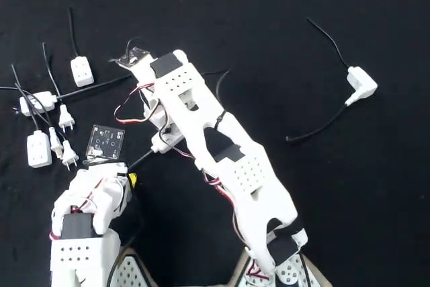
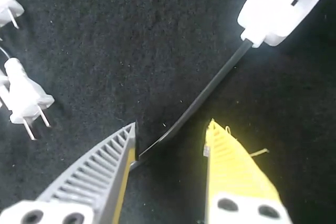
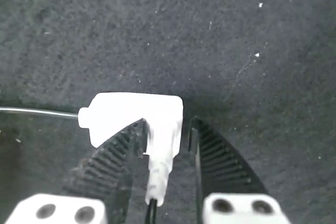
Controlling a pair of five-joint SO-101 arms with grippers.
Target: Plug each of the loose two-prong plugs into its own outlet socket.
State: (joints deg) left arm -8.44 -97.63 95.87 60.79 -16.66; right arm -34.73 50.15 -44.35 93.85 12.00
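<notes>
In the right wrist view my right gripper (image 3: 168,121) is part open around a white plug (image 3: 163,150) with a black cable. The plug's far end meets a white block (image 3: 131,114) that has a thin wire. From above, the right arm (image 1: 201,132) covers that spot. My left gripper (image 2: 170,127) is open and low over the mat, with a black cable (image 2: 205,98) running between its fingers. That cable leads to a white socket (image 2: 278,6) (image 1: 161,140). Loose two-prong plugs (image 2: 23,98) (image 1: 65,119) (image 1: 69,156) lie beside it.
White sockets (image 1: 82,70) (image 1: 37,103) (image 1: 39,149) and their thin cables lie at the left of the black mat (image 1: 302,179). A white plug (image 1: 361,85) joined to a white socket, with a black cable from each, rests far right. The right arm stretches diagonally across the middle.
</notes>
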